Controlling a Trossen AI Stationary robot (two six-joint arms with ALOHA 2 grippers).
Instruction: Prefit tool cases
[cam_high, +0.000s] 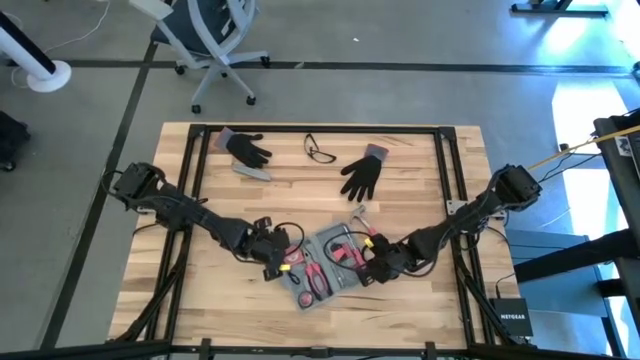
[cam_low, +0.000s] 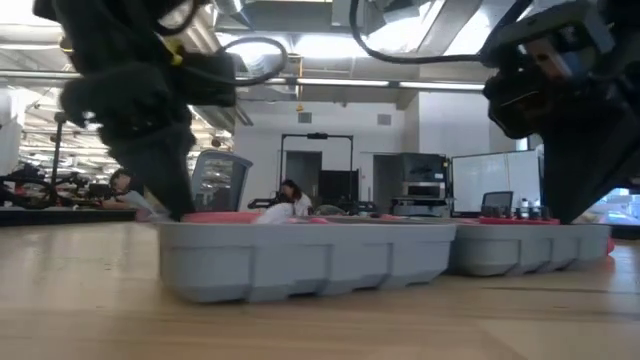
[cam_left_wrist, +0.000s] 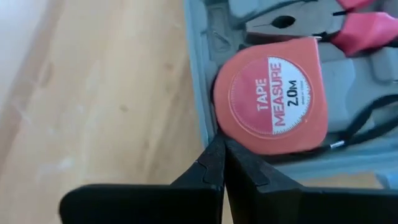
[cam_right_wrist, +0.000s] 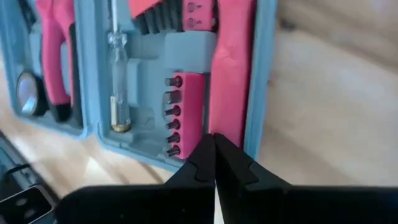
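Observation:
The blue-grey tool case (cam_high: 325, 265) lies open and flat on the wooden table, near its front edge. Its recesses hold a red tape measure (cam_left_wrist: 273, 93), pliers (cam_left_wrist: 292, 25), a screwdriver (cam_right_wrist: 118, 81), a bit holder (cam_right_wrist: 186, 112) and a pink-handled tool (cam_right_wrist: 230, 74). My left gripper (cam_high: 283, 262) is shut at the case's left end, its tips by the tape measure. My right gripper (cam_high: 368, 268) is shut at the case's right end, its tips over the pink tool's lower end. My left gripper's shut fingertips (cam_left_wrist: 217, 149) meet the tape measure's rim (cam_left_wrist: 219, 124), beside the case's side wall. They slant down from above and from the table's left. My right gripper's shut fingertips (cam_right_wrist: 208, 152) stand at the pink tool's lower end (cam_right_wrist: 225, 124), beside the bit holder, slanting down from the right. I cannot tell whether they touch it.
Two black gloves (cam_high: 248, 148) (cam_high: 363, 175), a pair of glasses (cam_high: 320, 150) and a small grey bar (cam_high: 252, 172) lie on the far half of the table. A loose tool (cam_high: 358, 215) lies just beyond the case. Bare wood shows left and right of the case.

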